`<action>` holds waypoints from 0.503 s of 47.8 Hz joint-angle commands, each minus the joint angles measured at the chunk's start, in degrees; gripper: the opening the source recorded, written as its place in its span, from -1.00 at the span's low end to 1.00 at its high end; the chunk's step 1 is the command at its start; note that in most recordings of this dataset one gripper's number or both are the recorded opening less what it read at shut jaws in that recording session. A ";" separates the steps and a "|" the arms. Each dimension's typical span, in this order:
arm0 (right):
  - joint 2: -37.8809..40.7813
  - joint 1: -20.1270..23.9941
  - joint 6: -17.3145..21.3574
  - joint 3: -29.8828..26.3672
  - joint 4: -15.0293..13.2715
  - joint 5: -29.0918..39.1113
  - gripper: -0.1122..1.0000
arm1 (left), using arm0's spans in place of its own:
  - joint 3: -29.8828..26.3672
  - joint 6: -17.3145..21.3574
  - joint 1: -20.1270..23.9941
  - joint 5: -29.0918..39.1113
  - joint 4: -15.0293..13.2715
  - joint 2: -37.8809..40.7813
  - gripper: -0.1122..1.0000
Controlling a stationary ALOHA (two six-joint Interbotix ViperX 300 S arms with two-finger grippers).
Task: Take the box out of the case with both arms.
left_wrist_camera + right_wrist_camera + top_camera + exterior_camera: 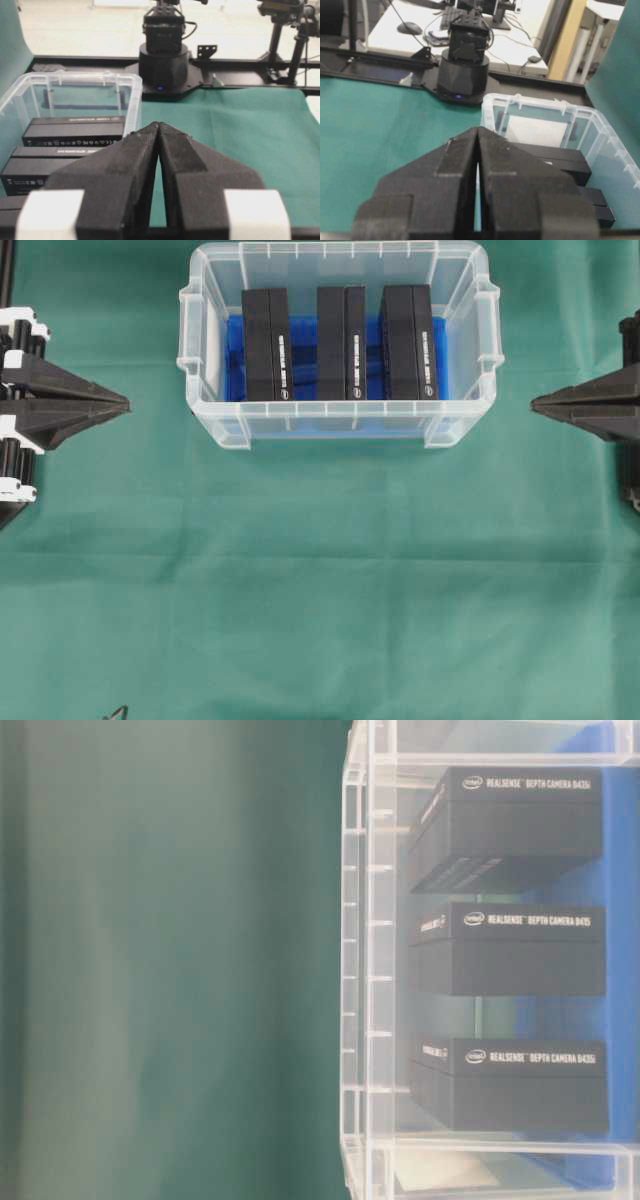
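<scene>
The clear case (338, 422) with a blue floor stands at the back middle of the green cloth. Three black boxes (265, 345) (341, 342) (408, 342) stand on edge inside it, side by side. My left gripper (125, 400) is shut and empty, its tips pointing at the case from the left with a gap between them. On the far side my right gripper (535, 403) is shut and empty too, apart from the case's right end. The left wrist view has the case (134, 100) and a box (75, 131) left of the shut gripper (158, 125). The right wrist view has the case (607, 135) right of the shut gripper (477, 129).
Green cloth (320, 590) covers the table in front of the case. The table-level view looks through the case wall (360, 970) at the box labels (525, 920). Each arm's black base (164, 65) (462, 70) stands at the table's ends.
</scene>
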 commanded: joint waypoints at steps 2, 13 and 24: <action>0.18 0.00 0.18 -1.58 0.18 0.18 -0.79 | -2.46 0.09 0.00 0.79 1.58 0.09 -0.80; -0.53 0.00 1.41 -8.44 0.18 9.84 -0.79 | -5.45 -0.44 0.09 4.31 1.58 -0.35 -0.80; -0.09 0.00 1.58 -19.07 0.18 21.09 -0.79 | -13.01 -0.97 0.09 11.16 1.58 -1.05 -0.80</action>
